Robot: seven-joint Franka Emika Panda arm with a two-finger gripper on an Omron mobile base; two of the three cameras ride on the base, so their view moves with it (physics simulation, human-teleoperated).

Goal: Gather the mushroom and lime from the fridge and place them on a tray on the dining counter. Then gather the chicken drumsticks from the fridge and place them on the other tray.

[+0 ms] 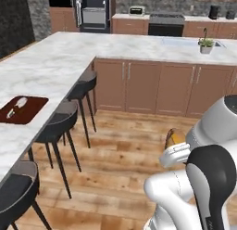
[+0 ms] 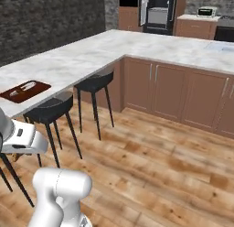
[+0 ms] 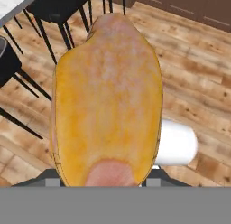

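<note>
A golden-brown chicken drumstick point(image 3: 108, 96) looms large in the hand view, and my gripper point(image 1: 176, 149) is shut on it. In the left base view the drumstick point(image 1: 171, 137) peeks out above the white hand, low over the wooden floor. A dark red tray point(image 1: 32, 114) lies on the marble dining counter point(image 1: 60, 62) at the left, holding a pale mushroom point(image 1: 19, 103). The same tray point(image 2: 37, 89) appears in the right base view. I cannot make out the lime on it. The other tray is out of view.
Black bar stools point(image 1: 62, 120) line the counter's near side, one close below the hand point(image 3: 56, 4). Brown cabinets point(image 1: 152, 87) run under the far counter. A sink and potted plant point(image 1: 206, 44) sit at the back right, and open wooden floor point(image 2: 151, 162) lies between.
</note>
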